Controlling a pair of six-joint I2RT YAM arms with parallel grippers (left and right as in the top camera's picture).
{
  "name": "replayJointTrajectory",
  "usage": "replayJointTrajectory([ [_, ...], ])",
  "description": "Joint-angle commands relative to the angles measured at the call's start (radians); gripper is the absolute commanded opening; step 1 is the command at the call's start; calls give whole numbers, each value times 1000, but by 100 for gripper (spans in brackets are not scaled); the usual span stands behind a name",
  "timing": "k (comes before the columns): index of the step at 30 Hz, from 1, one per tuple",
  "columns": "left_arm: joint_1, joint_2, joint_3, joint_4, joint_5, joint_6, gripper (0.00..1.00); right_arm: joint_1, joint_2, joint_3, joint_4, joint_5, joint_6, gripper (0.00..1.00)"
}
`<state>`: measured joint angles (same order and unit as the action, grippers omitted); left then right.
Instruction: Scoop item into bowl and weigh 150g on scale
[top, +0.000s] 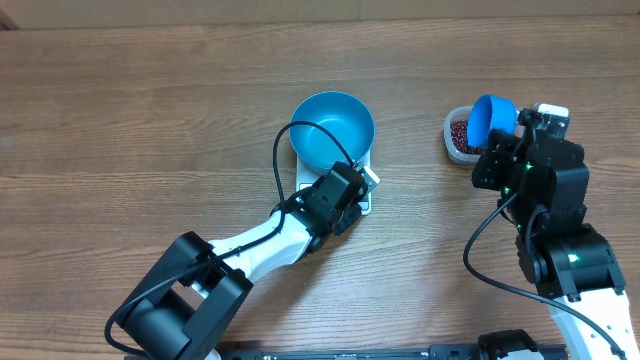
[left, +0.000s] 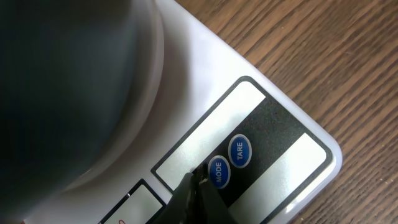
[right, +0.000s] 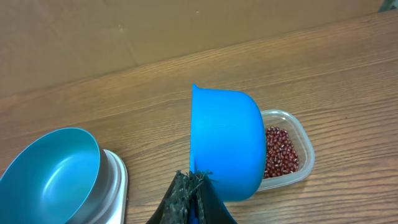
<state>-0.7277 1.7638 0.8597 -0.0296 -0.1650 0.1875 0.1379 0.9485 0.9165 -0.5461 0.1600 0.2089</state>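
Observation:
The blue bowl (top: 333, 130) stands empty on the white scale (top: 304, 178). My left gripper (left: 198, 180) is shut, its tips down on the scale's panel (left: 292, 134) right beside the MODE button (left: 217, 172); the bowl (left: 62, 93) is a dark blur at left. My right gripper (right: 193, 177) is shut on the handle of a small blue scoop (right: 227, 143), which is tipped on its side above the red-brown beans (right: 281, 152). From overhead, the scoop (top: 492, 120) hangs over the beans (top: 459, 131), well right of the bowl. The scoop's inside is hidden.
The beans lie in a clear plastic tub (right: 308, 163) right of the scale (right: 115, 180). A TARE button (left: 240, 151) sits next to MODE. Bare wooden table (top: 150, 120) lies to the left and behind. Black cables trail from both arms.

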Motion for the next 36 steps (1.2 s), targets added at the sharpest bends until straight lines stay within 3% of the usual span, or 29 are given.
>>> replayJointTrajectory([
  [1,21,17,-6,-5,5,14,4,-2,-4,35,2,-5,5,4],
  [8,34,35,-6,-5,15,13,4,-2,-4,35,-2,-5,5,4],
  [20,-7,35,-6,-11,46,154,4,-2,-4,35,-1,-5,5,4],
  [36,-11,35,-6,-18,24,119,4,-2,-4,35,-2,-5,5,4],
])
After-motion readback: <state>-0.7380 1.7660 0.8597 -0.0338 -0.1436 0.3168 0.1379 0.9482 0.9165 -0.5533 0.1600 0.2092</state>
